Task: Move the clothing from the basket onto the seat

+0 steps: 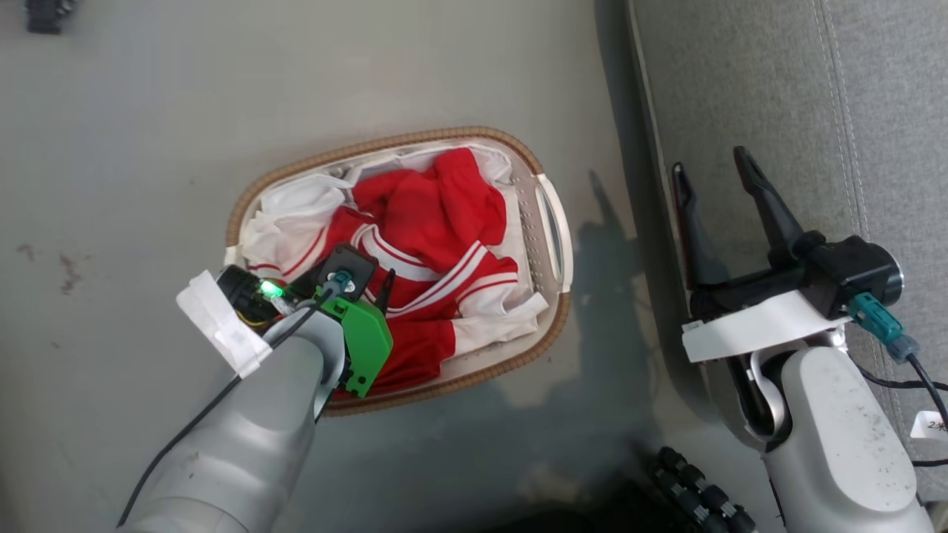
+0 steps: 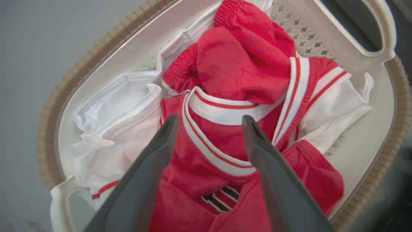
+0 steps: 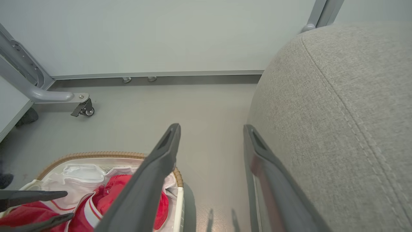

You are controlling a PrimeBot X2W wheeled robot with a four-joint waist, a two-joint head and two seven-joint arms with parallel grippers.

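Seat (image 1: 740, 89) cropped — basket (image 1: 385, 141) corner hidden (by forearm (image 1: 244, 444)).

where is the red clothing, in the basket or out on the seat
In the basket: the clothing lies crumpled within its rim, left gripper open over it.

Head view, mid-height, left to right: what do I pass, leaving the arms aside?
Reddish floor stain → basket → seat
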